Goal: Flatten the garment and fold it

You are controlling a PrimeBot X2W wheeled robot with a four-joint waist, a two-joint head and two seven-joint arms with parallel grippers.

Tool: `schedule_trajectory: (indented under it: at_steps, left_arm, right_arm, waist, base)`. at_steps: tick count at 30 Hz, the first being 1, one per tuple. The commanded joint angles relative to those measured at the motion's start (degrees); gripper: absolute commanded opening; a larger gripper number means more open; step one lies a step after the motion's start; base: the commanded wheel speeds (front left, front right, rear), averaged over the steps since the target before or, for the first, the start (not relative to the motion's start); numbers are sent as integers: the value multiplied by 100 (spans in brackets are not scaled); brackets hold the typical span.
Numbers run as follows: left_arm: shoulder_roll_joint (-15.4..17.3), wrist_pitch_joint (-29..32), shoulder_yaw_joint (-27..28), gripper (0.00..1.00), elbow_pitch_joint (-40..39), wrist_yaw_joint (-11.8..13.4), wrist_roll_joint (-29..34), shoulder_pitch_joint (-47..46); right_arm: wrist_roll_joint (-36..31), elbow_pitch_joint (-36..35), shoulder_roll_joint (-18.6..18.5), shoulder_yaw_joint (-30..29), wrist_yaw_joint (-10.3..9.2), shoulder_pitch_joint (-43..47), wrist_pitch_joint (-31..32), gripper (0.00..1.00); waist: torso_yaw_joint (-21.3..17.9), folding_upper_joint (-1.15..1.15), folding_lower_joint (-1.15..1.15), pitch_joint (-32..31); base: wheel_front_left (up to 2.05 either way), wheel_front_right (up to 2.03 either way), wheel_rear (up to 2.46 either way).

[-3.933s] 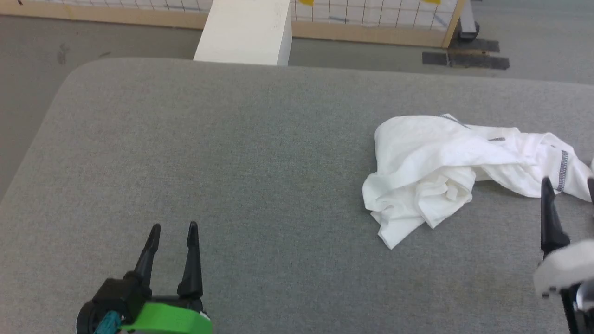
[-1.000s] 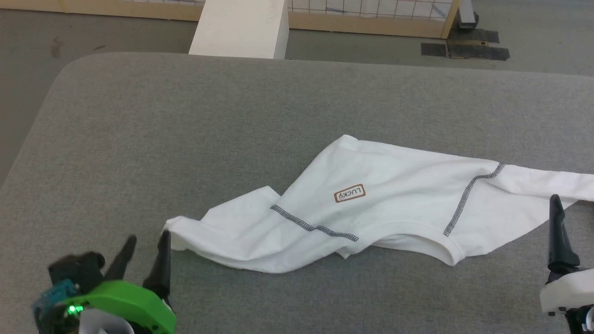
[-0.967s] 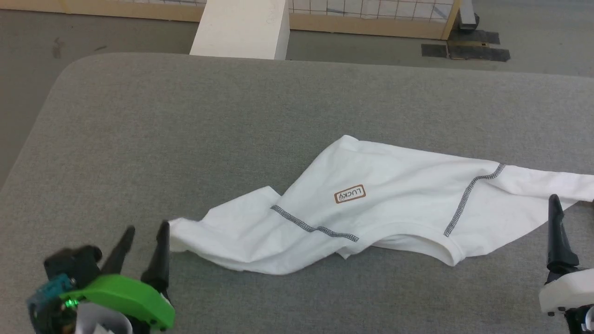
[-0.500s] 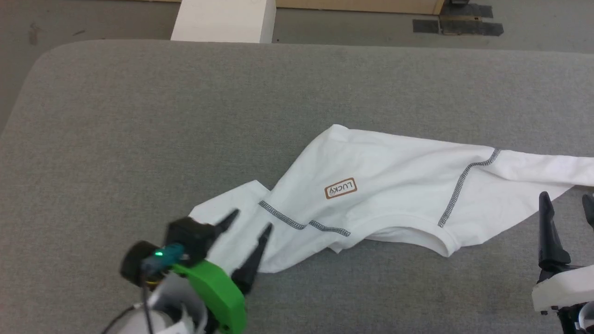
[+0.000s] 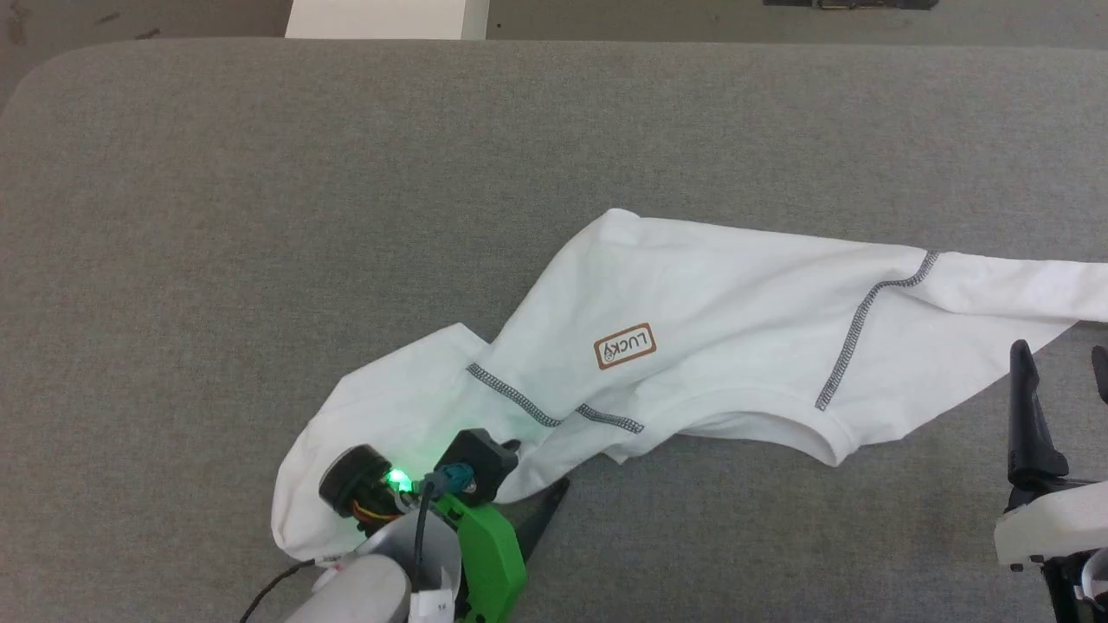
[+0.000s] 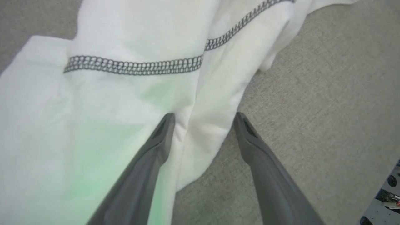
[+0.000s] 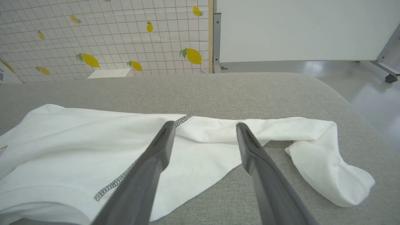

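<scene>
The garment [image 5: 736, 329] lies half-spread on the grey counter [image 5: 260, 216], its small brown-edged label [image 5: 624, 346] facing up near the middle of the cloth. To the left of the label and nearer the robot, past a grey zigzag seam [image 5: 518, 400], the sleeve end is bunched and doubled over. That is where the left claw [image 6: 204, 115] sits, fingers apart, straddling a rolled fold at the cloth's near edge, with one finger over fabric and the other over bare counter. It grips nothing; the stance looks meant for pinching that fold and drawing it outward. Well to the right of the label, the right claw [image 5: 1060, 349] stands with fingers apart just short of the other sleeve's edge, holding nothing. It is likely placed to take the opposite end so the shirt can be stretched flat. Flattening looks only partly done, and folding has not begun.
</scene>
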Motion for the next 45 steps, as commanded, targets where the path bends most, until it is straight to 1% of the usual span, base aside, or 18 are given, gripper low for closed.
schedule_trajectory:
  at_steps: [1, 2, 3, 6, 9, 13, 15, 19, 22, 25, 26, 27, 28, 29, 34, 39, 41, 45]
  left_arm:
    - [-56, 4, -88, 71, 227, -35, 85, -115]
    - [-115, -37, -106, 16, 306, -52, 71, -160]
    - [-164, -65, -100, 0, 345, -68, 19, -179]
    - [-289, -96, 38, 0, 274, -90, -282, -183]
    - [-318, 4, 209, 0, -155, -125, -681, -127]
    - [-102, 383, 248, 0, -1198, -202, -1130, 20]
    - [93, 738, 189, 0, -1802, -227, -1399, 194]
    - [796, 1778, -95, 0, -2829, -162, -1777, 761]
    - [1230, 2286, -250, 0, -3211, 16, -2009, 1277]
    - [1543, 2513, -348, 0, -3317, 161, -2097, 1672]
    - [1563, 2497, -365, 12, -3290, 205, -2136, 1792]
    - [1578, 2481, -385, 35, -3235, 230, -2131, 1859]
    - [1599, 2476, -437, 69, -3144, 226, -2081, 1907]
    - [1576, 2447, -462, 100, -3063, 231, -2071, 1941]
    - [1116, 1667, -151, 100, -2779, 384, -1943, 1791]
    - [678, 802, 606, 100, -2961, 525, -2155, 1382]
    - [588, 482, 919, 100, -2966, 638, -1978, 1057]
    - [454, 277, 1039, 100, -2632, 659, -1509, 289]
  right_arm:
    - [-5, -12, 2, -10, -9, -104, -12, 100]
    - [-10, -3, 2, -8, -9, -119, -6, 100]
    - [-13, 6, 2, -9, -9, -128, -4, 100]
    - [-16, 39, 2, -40, -9, -130, -1, 100]
    - [-10, 79, 2, -43, -9, -111, -1, 100]
    - [38, 157, 2, -31, -9, -56, -14, 100]
    - [74, 203, 2, -3, -9, -24, -19, 100]
    - [136, 292, 2, 24, -9, 44, -19, 100]
    - [144, 327, 2, 13, -9, 80, -11, 100]
    - [129, 348, 2, -9, -9, 109, 13, 100]
    - [122, 353, 2, -25, -9, 118, 18, 100]
    - [116, 361, 2, -29, -9, 123, 26, 100]
    - [112, 376, 2, -26, -9, 128, 40, 100]
    - [112, 386, 2, -23, -9, 131, 49, 100]
    - [109, 439, 2, -11, -9, 141, 95, 100]
    - [94, 447, 2, -10, -9, 132, 123, 100]
    - [96, 440, 2, -4, -9, 119, 126, 100]
    - [117, 435, 2, 83, -9, 42, 105, 100]
  waist:
    - [19, 0, 0, 3]
    - [27, 0, 0, -8]
    - [37, 0, 0, -27]
    - [101, 0, 0, -126]
    - [159, 0, 0, -239]
    - [258, 0, 0, -400]
    - [295, 0, 0, -456]
    - [357, 0, 0, -514]
    - [392, 0, 0, -501]
    - [431, 0, 0, -469]
    - [455, 0, 0, -460]
    - [467, 0, 0, -456]
    - [482, 0, 0, -454]
    - [496, 0, 0, -454]
    - [585, 0, 0, -519]
    - [629, 0, 0, -577]
    - [637, 0, 0, -553]
    - [570, 0, 0, -412]
  base:
    - [0, 0, 0]
    - [0, 0, 0]
    - [0, 0, 0]
    - [0, 0, 0]
    - [0, 0, 0]
    - [0, 0, 0]
    - [0, 0, 0]
    - [0, 0, 0]
    - [0, 0, 0]
    - [0, 0, 0]
    - [0, 0, 0]
    - [0, 0, 0]
    - [0, 0, 0]
    - [0, 0, 0]
    - [0, 0, 0]
    - [0, 0, 0]
    - [0, 0, 0]
    - [0, 0, 0]
